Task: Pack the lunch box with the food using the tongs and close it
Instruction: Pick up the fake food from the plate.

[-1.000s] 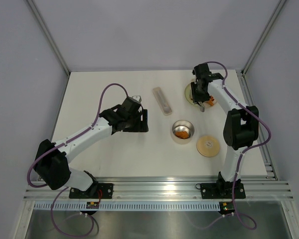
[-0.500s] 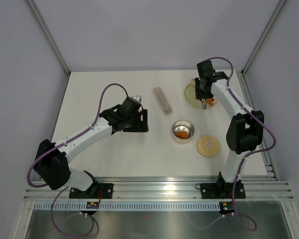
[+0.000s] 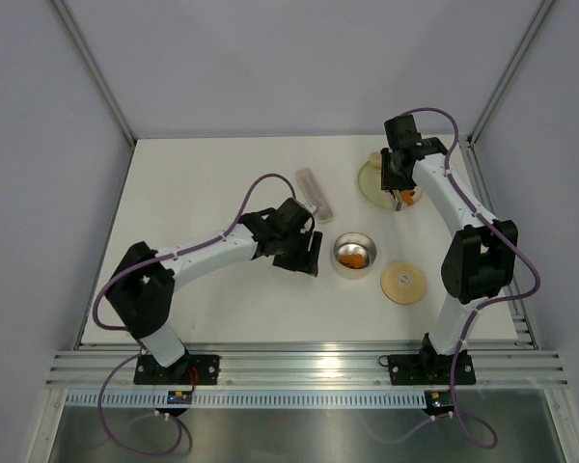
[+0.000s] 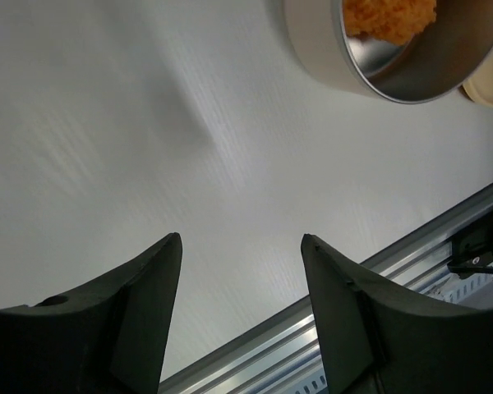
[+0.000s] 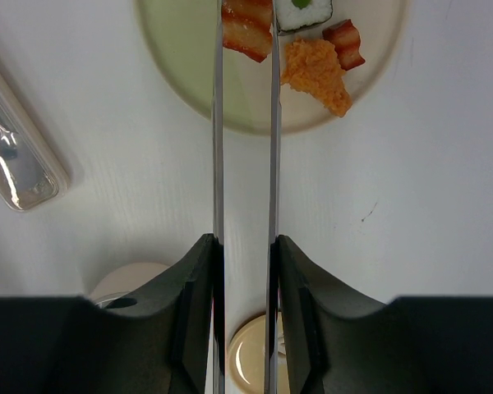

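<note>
Right hand (image 5: 245,246) is clamped on the tongs (image 5: 217,148). In the right wrist view their two thin arms run nearly parallel up the middle of the frame to the plate (image 5: 181,74) at top centre. A striped red-brown food piece (image 5: 246,33) sits between the arms at the top edge. The tips run out of frame, so can't confirm it is actually pinched. Also on the plate, top right of that view: a roll piece (image 5: 304,10), a small red piece (image 5: 345,43) and an orange crumbly piece (image 5: 316,74). Lunch box (image 3: 340,266) is centre-right in the top view with orange food already inside, and its lid (image 3: 402,283) lies just to its lower right on the counter (image 4: 107,123). The translucent case (image 5: 16,160) lies left of the plate. Left hand (image 4: 240,240) is spread and empty, low over bare counter just left of the lunch box. Step looks like picking the striped piece. To do it well: squeeze evenly so the slim arms don't twist, grip the piece mid-body, lift straight up clear of the plate rim, then carry it down-frame to the lunch box and release low over it. The left hand could steady the box wall. Risk: the piece slipping from the smooth metal.
</note>
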`<state>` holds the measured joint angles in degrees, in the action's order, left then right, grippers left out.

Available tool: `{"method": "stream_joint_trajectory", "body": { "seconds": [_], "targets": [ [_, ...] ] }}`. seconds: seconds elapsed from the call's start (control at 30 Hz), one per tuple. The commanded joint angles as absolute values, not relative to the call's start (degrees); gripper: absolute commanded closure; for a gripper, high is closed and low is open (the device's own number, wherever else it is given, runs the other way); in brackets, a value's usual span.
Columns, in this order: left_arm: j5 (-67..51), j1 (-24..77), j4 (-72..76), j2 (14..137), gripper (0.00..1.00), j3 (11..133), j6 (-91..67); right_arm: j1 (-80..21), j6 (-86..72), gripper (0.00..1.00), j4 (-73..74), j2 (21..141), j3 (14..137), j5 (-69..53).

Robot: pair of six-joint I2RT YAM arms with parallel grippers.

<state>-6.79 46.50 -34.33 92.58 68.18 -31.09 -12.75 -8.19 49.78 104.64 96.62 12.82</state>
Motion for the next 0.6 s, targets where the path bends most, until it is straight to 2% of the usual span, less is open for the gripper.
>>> {"method": "stream_joint_trajectory", "body": {
  "seconds": [0.0,0.27,0.57],
  "targets": [
    [-12.29,49.65,-31.03,97.2,0.36,72.42,-29.97,-12.57,-9.14,0.65,49.75,100.9,97.12,14.06],
    [-16.7,50.1,-26.1,102.92,0.36,74.79,-32.96,-12.74,-11.16,0.66,51.24,96.33,94.05,11.52],
    [-17.67,45.8,-29.35,94.94,0.35,73.13,-33.23,-15.37,-14.32,0.66,55.81,87.28,89.92,8.44]
  ]
}}
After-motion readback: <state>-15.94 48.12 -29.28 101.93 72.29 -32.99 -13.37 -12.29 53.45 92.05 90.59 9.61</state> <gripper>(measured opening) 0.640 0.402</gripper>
